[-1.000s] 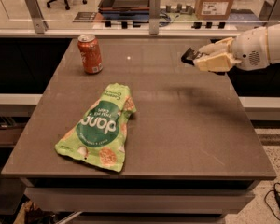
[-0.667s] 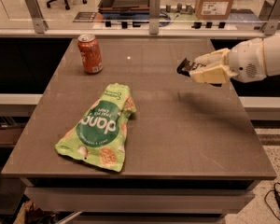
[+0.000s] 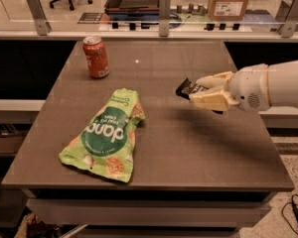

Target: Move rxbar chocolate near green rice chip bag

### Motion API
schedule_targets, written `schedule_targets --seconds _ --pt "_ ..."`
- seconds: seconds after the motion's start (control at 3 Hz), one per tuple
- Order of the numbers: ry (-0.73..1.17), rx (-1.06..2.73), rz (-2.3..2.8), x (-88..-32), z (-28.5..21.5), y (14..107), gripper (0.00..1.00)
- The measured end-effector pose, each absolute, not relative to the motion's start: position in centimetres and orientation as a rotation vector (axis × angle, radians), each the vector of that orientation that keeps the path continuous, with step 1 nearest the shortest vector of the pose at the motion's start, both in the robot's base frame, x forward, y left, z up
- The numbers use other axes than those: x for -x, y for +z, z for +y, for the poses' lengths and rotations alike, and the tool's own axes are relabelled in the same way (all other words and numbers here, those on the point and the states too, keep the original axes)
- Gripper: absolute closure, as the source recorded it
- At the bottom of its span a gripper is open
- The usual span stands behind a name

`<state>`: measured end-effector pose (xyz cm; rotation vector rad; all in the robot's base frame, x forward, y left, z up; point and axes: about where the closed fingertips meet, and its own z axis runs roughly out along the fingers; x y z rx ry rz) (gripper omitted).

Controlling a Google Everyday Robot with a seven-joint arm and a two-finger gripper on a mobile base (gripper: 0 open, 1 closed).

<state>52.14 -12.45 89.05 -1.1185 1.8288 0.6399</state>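
The green rice chip bag (image 3: 108,135) lies flat on the left half of the brown table (image 3: 188,143), its dark green circle facing up. My gripper (image 3: 201,91) reaches in from the right, above the table's right middle. It is shut on the rxbar chocolate (image 3: 187,89), a small black wrapper whose end sticks out to the left between the cream fingers (image 3: 211,101). The bar hangs in the air, well to the right of the bag.
An orange soda can (image 3: 96,57) stands upright at the table's back left. A glass-topped rail with metal posts (image 3: 163,6) runs behind the table. A cardboard box (image 3: 228,0) sits beyond it.
My gripper has moved left and toward the front with the bar in it, coming closer to the bag. The bag and the can have not moved.
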Motion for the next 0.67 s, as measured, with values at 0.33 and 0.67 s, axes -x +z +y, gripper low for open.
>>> schedule_targets --seconds 0.33,0.67 --pt "0.623 1.018 1.842 -50.7 -11.0 88.2 1.00" --pt "0.606 0.961 1.847 -49.6 -9.8 87.5 1.00"
